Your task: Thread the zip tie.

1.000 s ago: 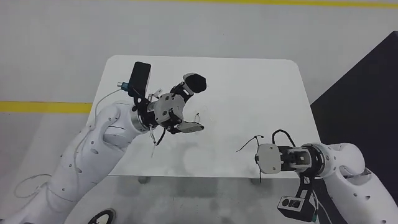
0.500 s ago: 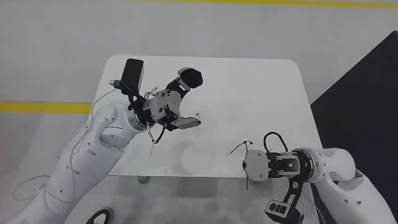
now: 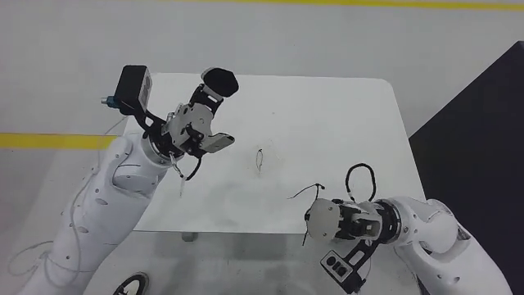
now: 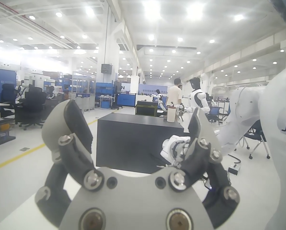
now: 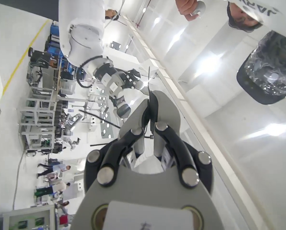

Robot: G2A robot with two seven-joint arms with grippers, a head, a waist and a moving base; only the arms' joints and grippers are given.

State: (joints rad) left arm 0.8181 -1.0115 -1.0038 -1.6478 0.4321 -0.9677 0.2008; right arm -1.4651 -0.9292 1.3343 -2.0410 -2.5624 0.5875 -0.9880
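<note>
Zip tie (image 3: 259,160) lies mid-tabletop (image 3: 344,115) as a thin loop, its long axis running front to back, between my tools. My left tool (image 3: 218,115), wide open and empty, looks nearer. My right tool (image 5: 149,99) pinches a black strand (image 3: 304,191).

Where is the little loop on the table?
In the top view the little loop lies near the middle of the white table, between the open left claw and the black strip held by the right claw.
</note>
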